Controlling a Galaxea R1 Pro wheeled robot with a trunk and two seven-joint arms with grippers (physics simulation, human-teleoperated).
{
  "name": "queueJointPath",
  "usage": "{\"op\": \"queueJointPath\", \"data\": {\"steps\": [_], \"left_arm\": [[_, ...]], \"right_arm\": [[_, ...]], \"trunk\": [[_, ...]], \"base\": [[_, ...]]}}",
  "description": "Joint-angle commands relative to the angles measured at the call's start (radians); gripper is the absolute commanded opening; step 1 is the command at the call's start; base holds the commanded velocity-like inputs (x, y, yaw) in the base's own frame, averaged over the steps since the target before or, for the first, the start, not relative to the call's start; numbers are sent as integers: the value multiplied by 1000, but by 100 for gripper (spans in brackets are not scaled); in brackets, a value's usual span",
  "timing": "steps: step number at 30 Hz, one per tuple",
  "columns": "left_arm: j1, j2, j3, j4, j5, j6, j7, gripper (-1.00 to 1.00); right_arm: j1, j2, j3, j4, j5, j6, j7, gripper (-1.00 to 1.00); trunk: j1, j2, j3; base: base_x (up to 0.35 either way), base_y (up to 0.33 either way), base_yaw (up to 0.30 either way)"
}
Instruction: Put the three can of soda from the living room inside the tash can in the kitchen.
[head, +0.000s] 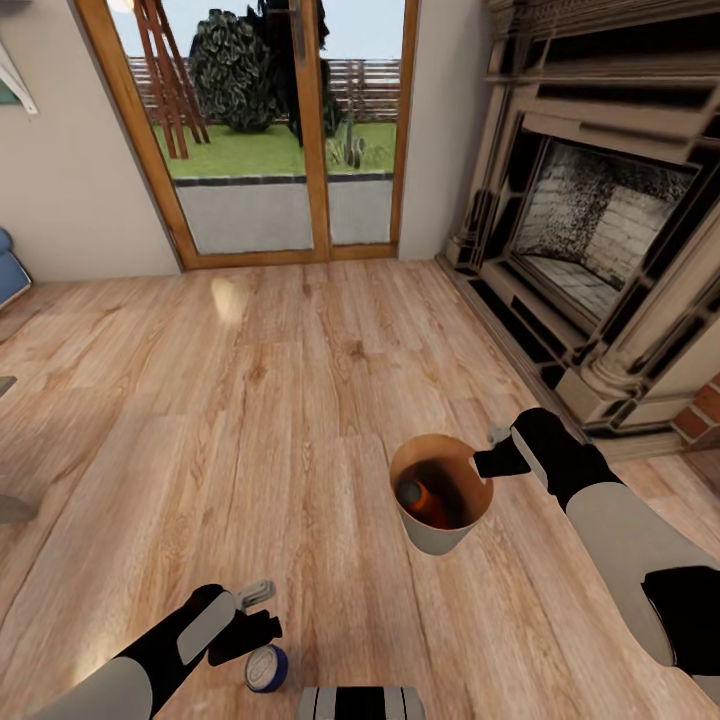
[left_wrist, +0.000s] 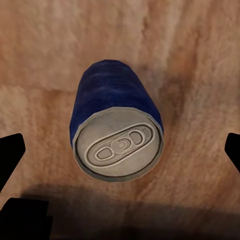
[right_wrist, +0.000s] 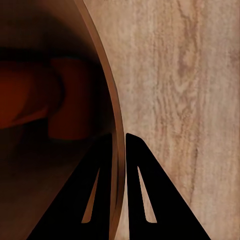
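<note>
The tash can (head: 437, 540), a tapered grey-tan bin with a brown inside, is in the living room, right of centre held above the plank floor. My right gripper (head: 492, 462) is shut on its rim (right_wrist: 107, 100), one finger inside and one outside. An orange can of soda (head: 415, 497) lies at its bottom, dim and reddish in the right wrist view (right_wrist: 30, 95). A dark blue can of soda (head: 266, 668) stands upright on the floor near the robot's base. My left gripper (head: 258, 615) hovers open just above it, its fingertips (left_wrist: 11, 150) well apart on either side of the can (left_wrist: 117, 125).
The carved fireplace surround (head: 600, 250) with its raised hearth runs along the right. Wood-framed glass doors (head: 270, 130) stand at the back. A blue seat (head: 8, 270) and a grey object (head: 12, 510) show at the left edge. Wood-plank floor (head: 250, 400) spreads between them.
</note>
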Motion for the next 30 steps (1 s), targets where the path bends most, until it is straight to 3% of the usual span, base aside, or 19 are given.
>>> {"op": "queueJointPath", "data": {"steps": [1,9,23,30], "left_arm": [[0,-1,0,0,0,0,0,100],[0,-9,1,-1,0,0,1,100],[1,-14,1,-1,0,0,1,100],[1,-14,1,1,1,0,0,100]], "right_arm": [[-1,0,-2,-1,-22,2,7,-100],[-19,0,0,-23,-23,2,7,-100],[-188,0,2,-28,-20,2,7,-100],[-211,1,4,-26,-20,2,7,-100]], "trunk": [[0,0,0],[0,0,0],[0,0,0],[9,-15,-18]], "base": [[0,0,0],[0,0,0],[0,0,0],[0,0,0]]}}
